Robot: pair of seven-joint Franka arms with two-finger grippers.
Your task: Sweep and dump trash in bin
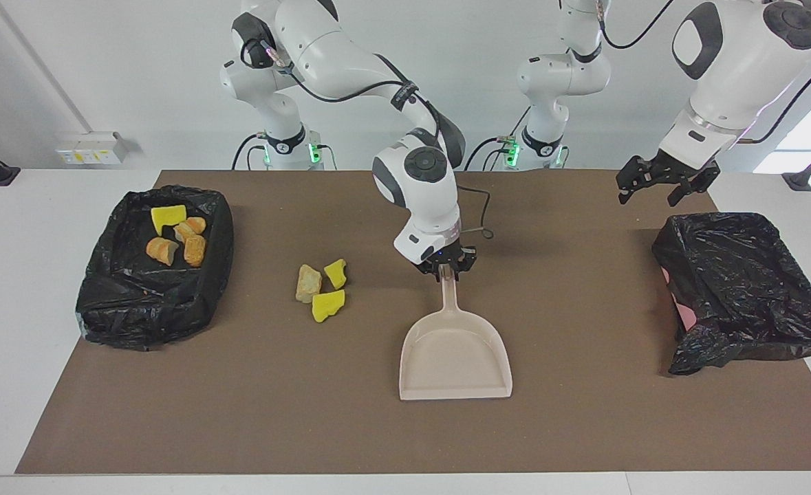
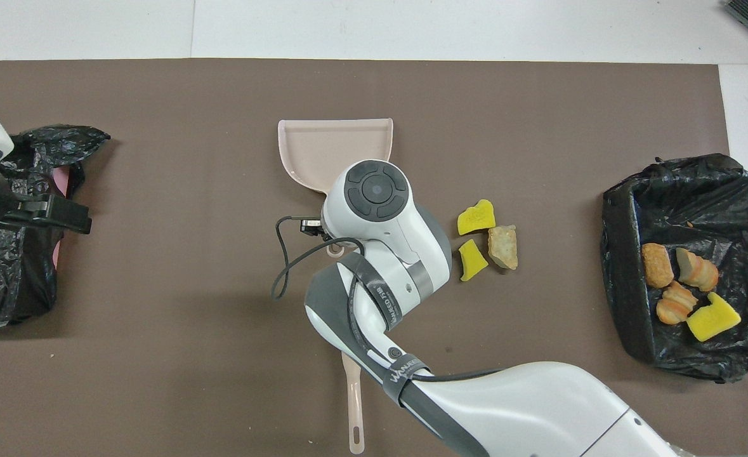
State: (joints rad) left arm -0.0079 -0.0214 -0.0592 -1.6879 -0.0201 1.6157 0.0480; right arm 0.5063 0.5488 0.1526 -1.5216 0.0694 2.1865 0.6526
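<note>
Three loose trash scraps (image 1: 319, 289) (image 2: 485, 241), two yellow sponge chunks and a tan lump, lie on the brown mat. The beige dustpan (image 1: 455, 350) (image 2: 329, 146) lies flat beside them toward the left arm's end, with its mouth pointing away from the robots. My right gripper (image 1: 446, 269) is at the tip of the dustpan's handle. In the overhead view the right arm hides that gripper. More trash (image 1: 175, 237) (image 2: 684, 285) sits in the black-lined bin (image 1: 137, 309) (image 2: 627, 190) at the right arm's end. My left gripper (image 1: 653, 192) (image 2: 63, 214) hangs open over the mat beside the second bin.
A second black-lined bin (image 1: 742, 275) (image 2: 12, 279) with pink showing at its side stands at the left arm's end. A beige brush handle (image 2: 353, 412) lies on the mat nearer to the robots than the dustpan, partly under the right arm.
</note>
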